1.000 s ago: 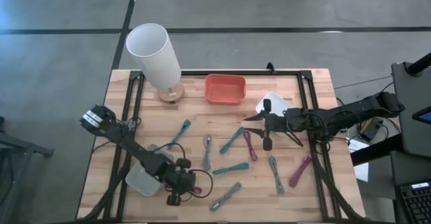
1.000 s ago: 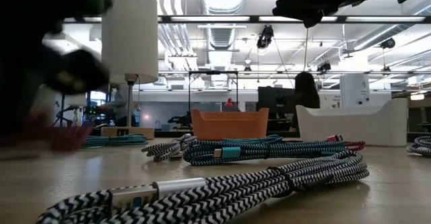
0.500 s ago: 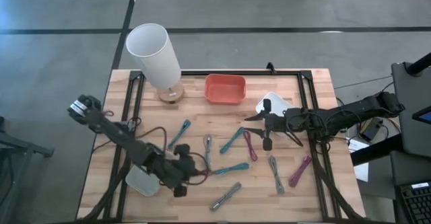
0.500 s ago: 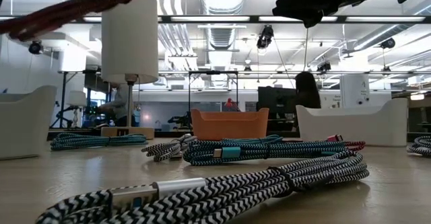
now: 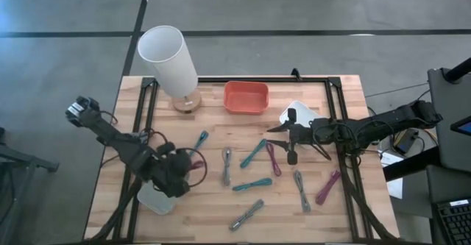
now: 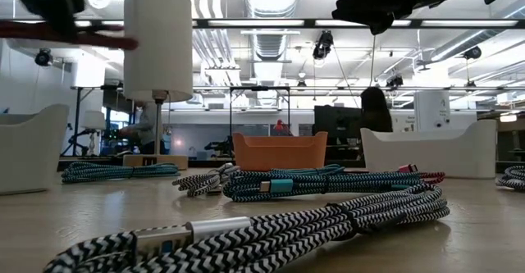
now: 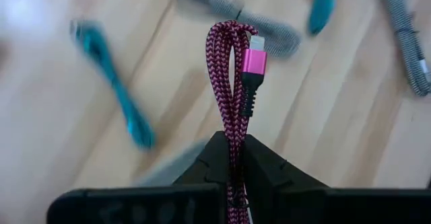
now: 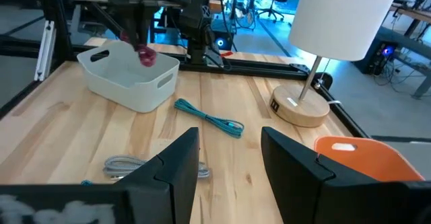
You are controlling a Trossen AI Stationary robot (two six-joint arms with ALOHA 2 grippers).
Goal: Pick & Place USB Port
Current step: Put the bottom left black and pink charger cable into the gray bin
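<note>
A folded magenta braided USB cable (image 7: 234, 96), with a smooth pink connector shell and ribbed black strain relief at its tip, is pinched between the closed dark fingers of the left gripper (image 7: 229, 158). In the high view the cable (image 5: 193, 164) is held above the wooden table (image 5: 346, 208), at about 1 o'clock from a pale, rounded-corner plastic bin (image 5: 153, 199) with cut-out handles. Teal, grey and purple braided cables (image 5: 252, 184) are scattered over the light planks toward 3 o'clock. An orange rectangular tray (image 5: 246, 97) and a white cylindrical lamp (image 5: 168, 59) on a round wooden base are seen at 12 o'clock. The right gripper (image 5: 283, 137) is parked at 3 o'clock, its fingers spread apart and empty.
</note>
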